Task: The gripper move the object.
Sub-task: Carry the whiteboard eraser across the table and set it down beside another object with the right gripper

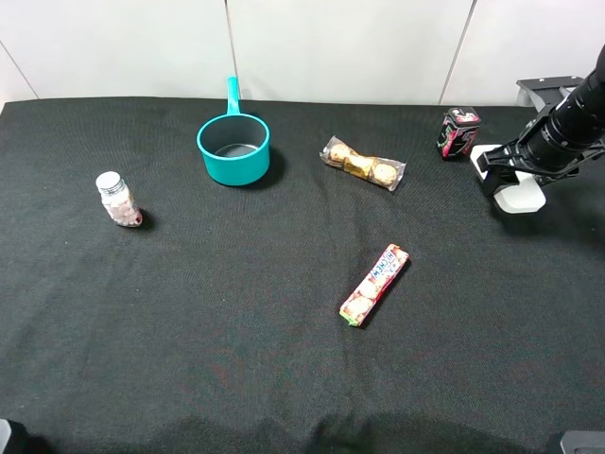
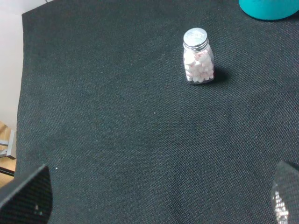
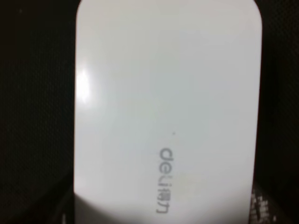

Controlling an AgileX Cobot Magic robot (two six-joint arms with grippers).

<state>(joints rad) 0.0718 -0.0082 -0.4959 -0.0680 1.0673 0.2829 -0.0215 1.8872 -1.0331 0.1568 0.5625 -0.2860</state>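
The white case (image 1: 520, 199) is held above the right side of the worktop (image 1: 284, 378). The right claw (image 1: 510, 173) sits directly over its far part, seemingly straddling it. It grips the case. The left claw (image 2: 154, 205) is spread wide, holding nothing.

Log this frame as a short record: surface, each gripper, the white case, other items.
surface: black cloth table
right gripper: low over the white case; gripping it
left gripper: open, empty, facing the candy jar
white case: held in the right gripper, off the table, near the dark can
other items: teal pot, chocolate packet, candy roll
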